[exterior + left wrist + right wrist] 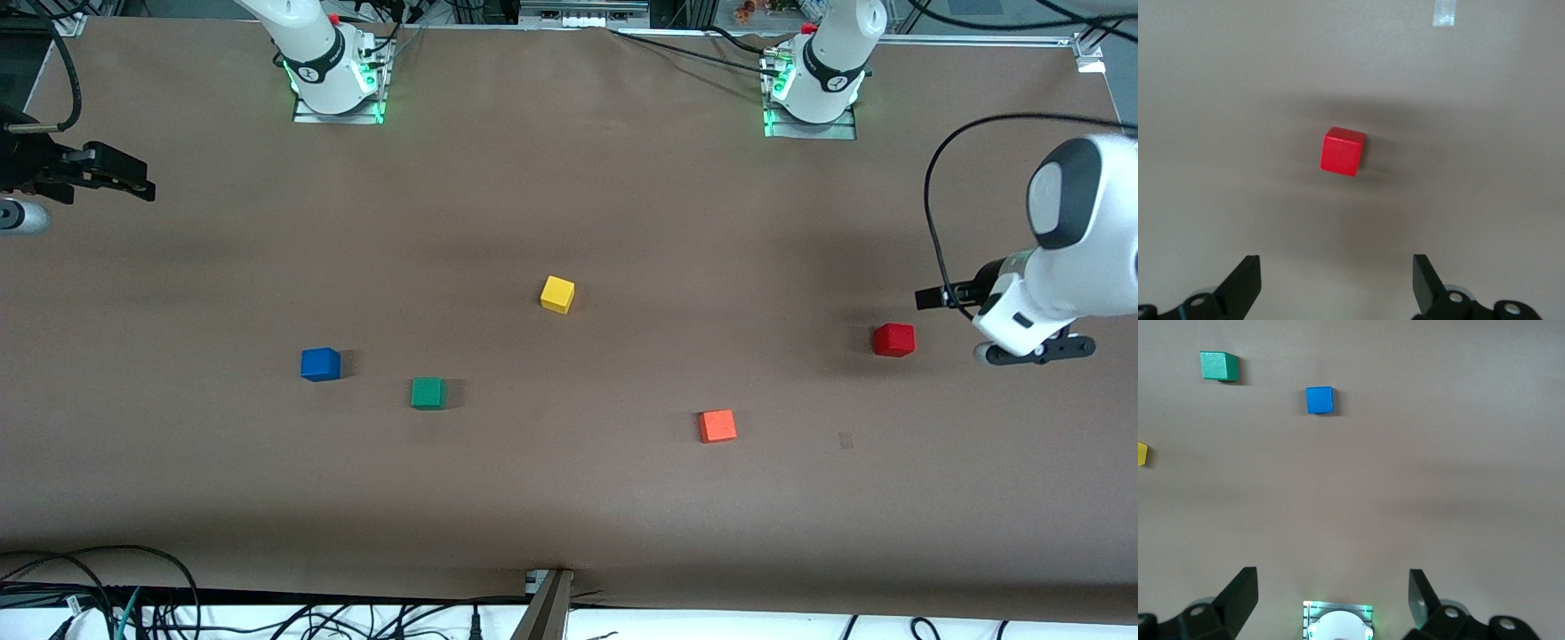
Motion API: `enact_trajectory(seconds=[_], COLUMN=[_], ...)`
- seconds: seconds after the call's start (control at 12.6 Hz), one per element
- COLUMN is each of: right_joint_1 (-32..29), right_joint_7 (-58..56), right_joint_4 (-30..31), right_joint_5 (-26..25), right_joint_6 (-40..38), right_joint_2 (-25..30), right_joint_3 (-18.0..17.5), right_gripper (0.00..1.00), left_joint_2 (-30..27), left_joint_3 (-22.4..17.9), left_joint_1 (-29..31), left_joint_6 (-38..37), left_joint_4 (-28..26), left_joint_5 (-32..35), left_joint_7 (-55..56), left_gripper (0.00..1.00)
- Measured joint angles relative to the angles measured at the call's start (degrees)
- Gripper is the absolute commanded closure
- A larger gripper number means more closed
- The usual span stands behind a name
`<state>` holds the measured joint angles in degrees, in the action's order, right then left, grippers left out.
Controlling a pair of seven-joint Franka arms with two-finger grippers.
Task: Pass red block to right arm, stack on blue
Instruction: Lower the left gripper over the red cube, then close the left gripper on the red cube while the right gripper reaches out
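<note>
Plainly, the left gripper (1337,287) holds its fingers spread wide with nothing between them, hanging above the table (569,222) at the left arm's end, just beside the red block (893,340) and not yet over it. That block sits flat on the table, untouched, with the orange cube (717,426) nearer the front camera and toward the middle. In the left wrist view the red block (1343,151) lies ahead of the open fingers, turned slightly out of square with them. It looks like a small rigid cube, probably light, with smooth painted faces; a grip across two opposite side faces, low enough to leave the upper part free for the handover, seems soundest. The right gripper (120,178) waits at the right arm's end, its fingers also apart and empty. The blue cube (320,364) rests on the table well away from it, with the green cube (428,392) just beside the blue one and the yellow cube (557,293) near the middle.
</note>
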<state>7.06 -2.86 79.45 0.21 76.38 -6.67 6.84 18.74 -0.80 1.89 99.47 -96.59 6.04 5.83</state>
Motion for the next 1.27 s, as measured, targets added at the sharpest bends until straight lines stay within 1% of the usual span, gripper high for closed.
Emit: enact_trajectory(seconds=[0.16,0.4,0.55,0.71,0.95,1.03,1.11,1.19,1.27], right_joint_1=[0.0,0.0,0.0,0.0,0.0,0.0,0.0,0.0,0.0], right_joint_7=[0.0,0.0,0.0,0.0,0.0,0.0,0.0,0.0,0.0], right_joint_4=[0.0,0.0,0.0,0.0,0.0,0.0,0.0,0.0,0.0], right_joint_5=[0.0,0.0,0.0,0.0,0.0,0.0,0.0,0.0,0.0], right_joint_6=[0.0,0.0,0.0,0.0,0.1,0.1,0.1,0.1,0.1], right_joint_2=[-0.1,-0.2,-0.2,-0.3,-0.3,-0.3,-0.3,-0.5,-0.8], right_joint_3=[0.0,0.0,0.0,0.0,0.0,0.0,0.0,0.0,0.0], right_gripper=[0.00,0.00,0.00,0.00,0.00,0.00,0.00,0.00,0.00], left_joint_2=[3.0,5.7,7.2,8.3,9.2,10.0,11.1,12.3,13.3], left_joint_3=[0.0,0.0,0.0,0.0,0.1,0.1,0.1,0.1,0.1], left_joint_1=[0.0,0.2,1.6,3.5,3.8,3.8,3.9,3.9,4.0], left_joint_6=[4.6,14.5,19.4,21.3,24.1,25.5,26.9,28.2,29.1], left_joint_4=[-1.6,-8.8,-11.9,-12.5,-12.9,-13.1,-13.2,-13.2,-13.3], left_joint_5=[0.6,0.7,0.7,0.7,0.7,0.7,0.7,0.7,0.7], left_joint_7=[0.0,-1.3,-4.8,-6.5,-7.2,-7.2,-7.2,-7.2,-7.2], left_gripper=[0.00,0.00,0.00,0.00,0.00,0.04,0.17,0.37,0.47])
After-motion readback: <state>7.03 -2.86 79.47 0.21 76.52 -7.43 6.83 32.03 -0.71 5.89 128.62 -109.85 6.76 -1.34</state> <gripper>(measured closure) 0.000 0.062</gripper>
